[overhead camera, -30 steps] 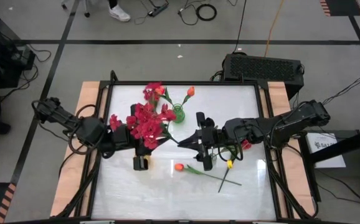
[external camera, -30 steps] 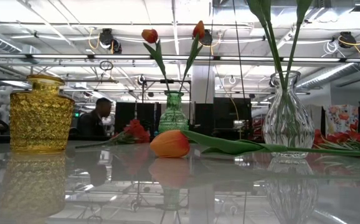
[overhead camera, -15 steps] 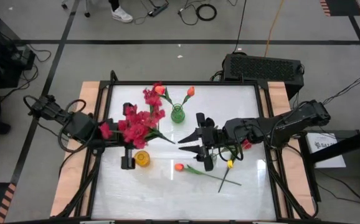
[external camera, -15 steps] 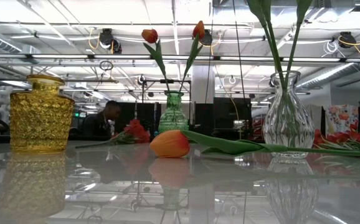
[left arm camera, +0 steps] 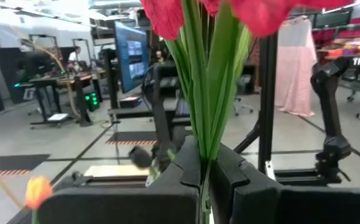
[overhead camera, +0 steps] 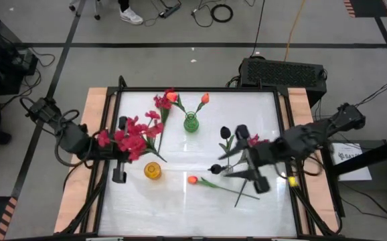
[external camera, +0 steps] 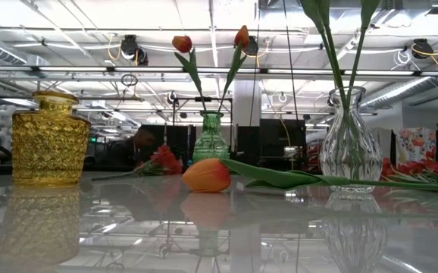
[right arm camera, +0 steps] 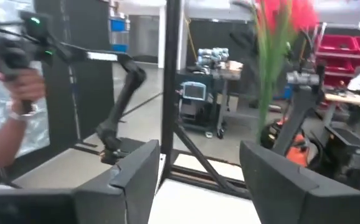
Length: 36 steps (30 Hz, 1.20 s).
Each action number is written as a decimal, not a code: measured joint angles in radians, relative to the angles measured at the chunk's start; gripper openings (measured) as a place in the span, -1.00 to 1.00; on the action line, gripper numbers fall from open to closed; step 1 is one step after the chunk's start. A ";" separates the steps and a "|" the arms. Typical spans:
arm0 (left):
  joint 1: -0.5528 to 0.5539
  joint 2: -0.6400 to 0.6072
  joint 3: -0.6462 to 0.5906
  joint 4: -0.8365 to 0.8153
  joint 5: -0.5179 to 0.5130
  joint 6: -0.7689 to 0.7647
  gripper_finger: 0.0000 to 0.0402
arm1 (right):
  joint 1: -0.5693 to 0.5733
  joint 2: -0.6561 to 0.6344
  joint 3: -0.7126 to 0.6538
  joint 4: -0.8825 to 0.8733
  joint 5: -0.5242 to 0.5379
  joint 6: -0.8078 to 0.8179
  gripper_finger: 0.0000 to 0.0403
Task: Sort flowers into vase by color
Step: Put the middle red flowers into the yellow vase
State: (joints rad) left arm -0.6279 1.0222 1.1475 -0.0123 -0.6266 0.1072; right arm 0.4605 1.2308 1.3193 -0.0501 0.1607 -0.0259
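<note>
We have the left gripper clamped tight on the green stems of the crimson-pink sprays, holding the bunch above the left side of the surface, just beside the yellow vase; the right gripper stands with its fingers well apart and nothing between them, near the black bloom that stands up from the clear vase.

The step in hand, as we judge it, is getting this pink bunch into a vase of its own; the green vase already carries two orange-red tulip buds, so we should steer clear of it and take the yellow one, which looks empty from above.

To do it well, we would bring the stem ends over the vase mouth first, keep the bunch upright, then lower slowly until the stems are well inside; only then should we loosen the grip, lest the heavy heads tip the bunch out.

A loose tulip lies on the surface between the vases; another flower lies by the right gripper; both wait their turn.
</note>
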 joint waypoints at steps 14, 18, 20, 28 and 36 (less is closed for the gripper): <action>-0.166 -0.099 -0.371 0.272 -0.321 -0.039 -0.96 | 0.259 -0.040 0.001 -0.249 0.443 0.021 0.04; -0.200 -0.111 -0.428 0.279 -0.385 -0.076 -0.96 | 0.290 -0.004 0.001 -0.251 0.475 0.047 0.04; -0.224 -0.113 -0.454 0.287 -0.427 -0.081 -0.96 | 0.299 0.017 0.001 -0.238 0.477 0.050 0.04; -0.321 -0.115 -0.568 0.292 -0.627 -0.257 -0.97 | 0.301 0.072 0.000 -0.192 0.477 0.076 0.04; -0.400 -0.115 -0.637 0.292 -0.737 -0.337 -0.97 | 0.301 0.099 0.000 -0.136 0.475 0.095 0.04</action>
State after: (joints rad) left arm -1.0281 0.9073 0.5106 0.2798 -1.3635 -0.2297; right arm 0.7612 1.3301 1.3193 -0.1864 0.6359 0.0695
